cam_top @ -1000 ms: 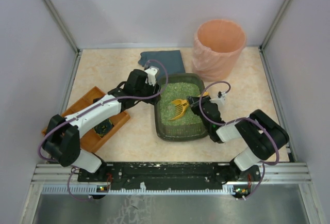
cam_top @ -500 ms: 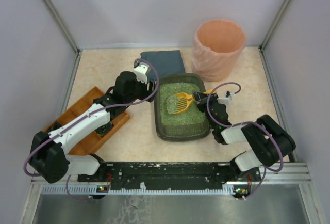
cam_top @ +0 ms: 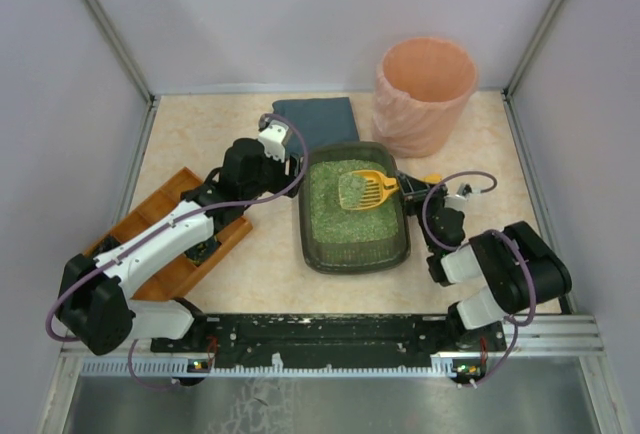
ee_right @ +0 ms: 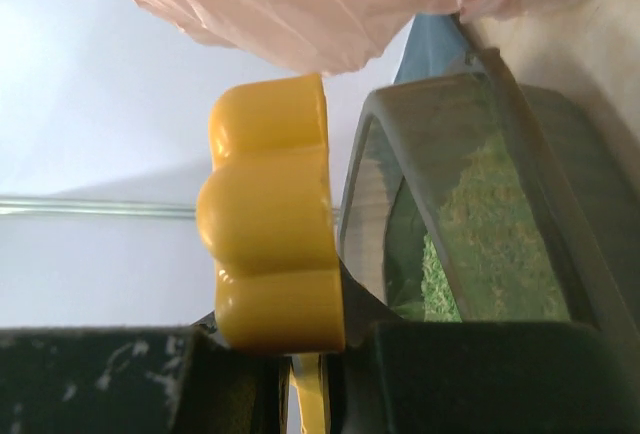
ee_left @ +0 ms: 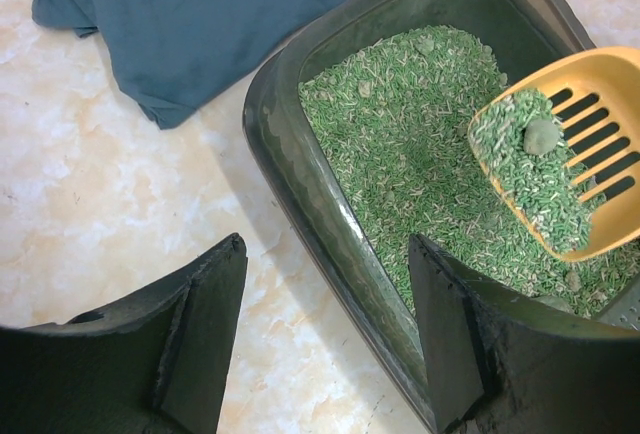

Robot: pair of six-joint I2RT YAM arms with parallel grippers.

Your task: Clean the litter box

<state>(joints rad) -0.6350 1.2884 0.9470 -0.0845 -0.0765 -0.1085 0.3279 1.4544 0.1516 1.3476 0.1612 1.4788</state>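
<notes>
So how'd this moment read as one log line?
right tool: shut on yellow scoop | scoop: loaded with litter and clump, over litter box | left tool: open by box rim

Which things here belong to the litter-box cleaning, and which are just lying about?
Job in hand:
- litter box
- yellow scoop carrying a lump, held by the right pincer
- peach bin, likely for waste

Lying about:
- blue cloth
- wooden tray

White-black arms [cam_top: 170,229], purple cables [cam_top: 462,176], possibly scuffed fingers [ee_left: 205,324]
</notes>
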